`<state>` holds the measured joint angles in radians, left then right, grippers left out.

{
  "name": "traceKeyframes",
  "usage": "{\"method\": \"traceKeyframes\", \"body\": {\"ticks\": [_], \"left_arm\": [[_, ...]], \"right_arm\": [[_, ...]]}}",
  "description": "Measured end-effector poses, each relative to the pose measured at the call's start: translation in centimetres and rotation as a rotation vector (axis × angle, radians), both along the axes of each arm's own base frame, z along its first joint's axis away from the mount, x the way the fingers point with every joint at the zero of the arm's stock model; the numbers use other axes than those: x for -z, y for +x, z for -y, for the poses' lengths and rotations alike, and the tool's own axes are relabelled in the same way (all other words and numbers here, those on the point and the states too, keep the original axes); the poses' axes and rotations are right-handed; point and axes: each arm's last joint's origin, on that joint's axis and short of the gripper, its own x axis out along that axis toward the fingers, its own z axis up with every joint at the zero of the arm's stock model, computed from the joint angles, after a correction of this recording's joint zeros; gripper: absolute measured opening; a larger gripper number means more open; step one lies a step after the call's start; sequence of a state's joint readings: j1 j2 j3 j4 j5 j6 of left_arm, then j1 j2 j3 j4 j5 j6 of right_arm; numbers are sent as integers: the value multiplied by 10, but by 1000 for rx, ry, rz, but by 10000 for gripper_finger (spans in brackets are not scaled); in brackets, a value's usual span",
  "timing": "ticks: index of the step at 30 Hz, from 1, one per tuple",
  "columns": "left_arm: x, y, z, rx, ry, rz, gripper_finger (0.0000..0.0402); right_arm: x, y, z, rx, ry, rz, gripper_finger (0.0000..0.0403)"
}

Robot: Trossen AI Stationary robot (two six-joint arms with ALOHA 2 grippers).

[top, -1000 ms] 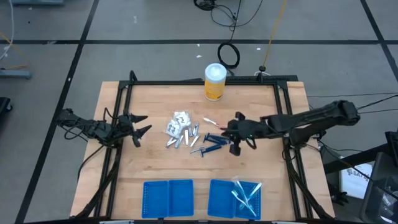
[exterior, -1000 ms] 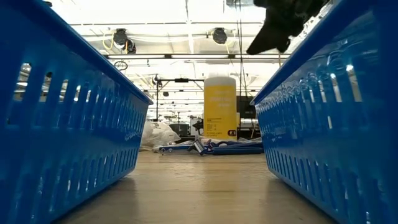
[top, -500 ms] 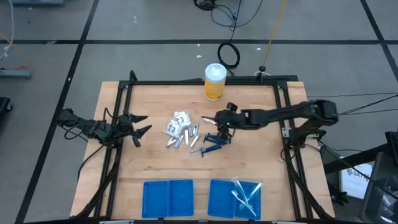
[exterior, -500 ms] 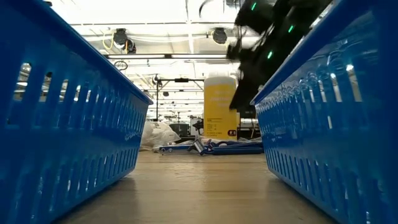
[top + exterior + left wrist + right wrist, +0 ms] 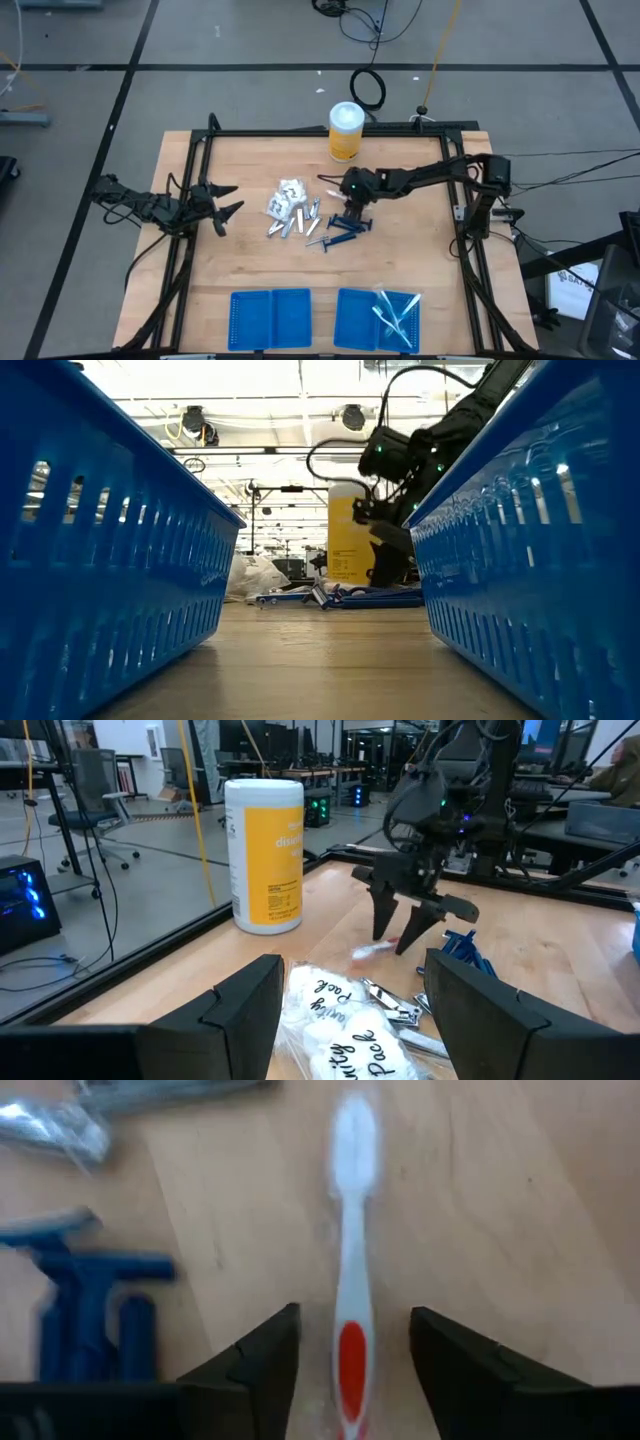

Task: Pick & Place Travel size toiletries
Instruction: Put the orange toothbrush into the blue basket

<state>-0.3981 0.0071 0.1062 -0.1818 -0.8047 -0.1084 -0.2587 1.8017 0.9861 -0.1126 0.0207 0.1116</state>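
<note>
While two blue trays (image 5: 271, 318) sit nearest, one holding wrapped brushes (image 5: 395, 315), the right gripper (image 5: 347, 1365) hangs with fingers apart over a white-and-red toothbrush (image 5: 349, 1270) beside blue sticks (image 5: 343, 226). Packets (image 5: 335, 1030) read "Pack". The left gripper (image 5: 228, 201) waits spread. One yellow canister (image 5: 345, 131) stands farthest.

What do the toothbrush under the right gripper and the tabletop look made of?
White toothbrush with red grip patch: probably smooth moulded plastic, judging by its even glossy colour. Light wooden tabletop: wood, likely butcher-block, with visible grain and plank seams, matte finish.
</note>
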Motion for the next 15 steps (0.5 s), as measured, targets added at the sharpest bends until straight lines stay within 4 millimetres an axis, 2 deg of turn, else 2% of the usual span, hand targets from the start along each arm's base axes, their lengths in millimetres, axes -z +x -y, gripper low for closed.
{"method": "traceKeyframes", "body": {"ticks": [5, 11, 15], "left_arm": [[0, 0, 0, 0, 0, 0, 239], [0, 0, 0, 0, 0, 0, 239], [0, 0, 0, 0, 0, 0, 239]], "right_arm": [[7, 0, 2, -32, -13, -34, 126], [7, -1, 2, -59, -26, -52, 35], [-2, -2, -2, -88, -95, -49, 34]]}}
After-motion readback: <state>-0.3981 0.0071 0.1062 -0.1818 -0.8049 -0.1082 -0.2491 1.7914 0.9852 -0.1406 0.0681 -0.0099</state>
